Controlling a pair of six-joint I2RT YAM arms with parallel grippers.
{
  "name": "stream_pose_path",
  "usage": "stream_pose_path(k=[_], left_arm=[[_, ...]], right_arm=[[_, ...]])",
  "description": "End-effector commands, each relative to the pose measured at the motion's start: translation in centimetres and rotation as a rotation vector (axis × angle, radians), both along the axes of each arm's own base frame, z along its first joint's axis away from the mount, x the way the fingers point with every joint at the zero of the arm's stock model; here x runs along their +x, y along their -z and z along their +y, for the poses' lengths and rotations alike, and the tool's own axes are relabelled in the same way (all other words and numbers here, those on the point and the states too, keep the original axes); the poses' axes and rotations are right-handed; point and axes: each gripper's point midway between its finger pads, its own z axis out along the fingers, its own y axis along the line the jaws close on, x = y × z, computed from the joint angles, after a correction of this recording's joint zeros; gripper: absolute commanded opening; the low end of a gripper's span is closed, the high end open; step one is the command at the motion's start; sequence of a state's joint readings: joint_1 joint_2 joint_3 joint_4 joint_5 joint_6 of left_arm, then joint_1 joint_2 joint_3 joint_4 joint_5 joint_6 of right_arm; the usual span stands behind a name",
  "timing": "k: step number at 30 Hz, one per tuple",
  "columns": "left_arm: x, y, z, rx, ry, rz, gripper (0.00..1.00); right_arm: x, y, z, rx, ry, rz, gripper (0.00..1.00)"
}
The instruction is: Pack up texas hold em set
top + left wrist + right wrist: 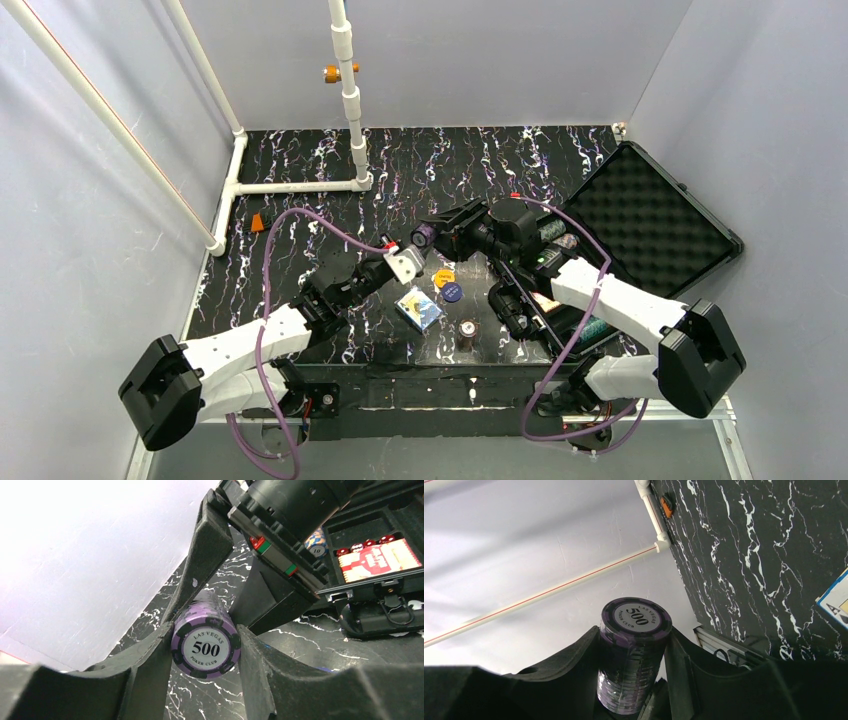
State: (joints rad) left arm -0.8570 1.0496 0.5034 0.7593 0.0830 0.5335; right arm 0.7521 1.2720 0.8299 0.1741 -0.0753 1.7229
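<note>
Left wrist view first, Mia: what step would you call this?

A mid-air hand-over, Tom, as I judge it. The purple chip stack (634, 680), its end chip marked 500, is clamped between the fingers of the right gripper (634, 637). The left gripper (205, 642) looks closed on the stack's other end, with its pads touching both sides. The stack hangs above the table between the two arms, to the left of the open case (655, 215).

So which one lets go?

The left, I'd guess, since the right arm reaches out across the case. Red dice (365, 543) and the red card deck (380, 560) already lie inside it. One pair of jaws has to open fully before the other pulls. Otherwise the chips could shear apart and spill.

And room to move?

It's tight at the stack itself, with four fingers crowding it. To seat it, the right arm has to clear the case's front rim and latch (389, 587), then come down between close compartment walls. On the table near the stack lie the blue card deck (420, 308), yellow button (443, 277), blue button (452, 293) and another chip stack (467, 330), so a dropped chip would land among them. The white pipe frame (350, 110) stands well apart.
</note>
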Motion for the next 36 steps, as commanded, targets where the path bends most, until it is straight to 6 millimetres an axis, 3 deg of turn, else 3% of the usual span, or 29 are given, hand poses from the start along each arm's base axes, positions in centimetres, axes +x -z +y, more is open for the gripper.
stream_pose_path(k=[1, 6, 14, 18, 22, 28, 36], left_arm=[[-1.2, -2.5, -0.3, -0.07, 0.046, -0.049, 0.51], [-1.8, -2.0, -0.5, -0.048, 0.084, -0.061, 0.75], [-2.0, -1.9, -0.5, -0.031, 0.093, -0.067, 0.85], [-1.9, -1.8, -0.2, -0.003, 0.082, -0.073, 0.92], [-1.6, -1.8, 0.2, 0.025, 0.055, -0.088, 0.98], [-0.9, -2.2, 1.1, 0.033, -0.003, -0.11, 0.98], [1.3, -3.5, 3.5, 0.031, -0.186, -0.131, 0.98]], right_arm=[[1.2, -6.9, -0.3, 0.091, 0.051, -0.188, 0.01], [1.4, -7.1, -0.2, 0.079, 0.05, -0.213, 0.01], [1.4, -7.0, -0.4, 0.056, 0.047, -0.232, 0.01], [1.8, -6.6, -1.5, -0.008, 0.095, -0.255, 0.01], [1.9, -5.5, -3.1, -0.094, 0.144, -0.267, 0.01], [2.2, -4.7, -6.0, -0.239, 0.22, -0.305, 0.01], [2.8, -3.5, -11.5, -0.56, 0.299, -0.345, 0.01]])
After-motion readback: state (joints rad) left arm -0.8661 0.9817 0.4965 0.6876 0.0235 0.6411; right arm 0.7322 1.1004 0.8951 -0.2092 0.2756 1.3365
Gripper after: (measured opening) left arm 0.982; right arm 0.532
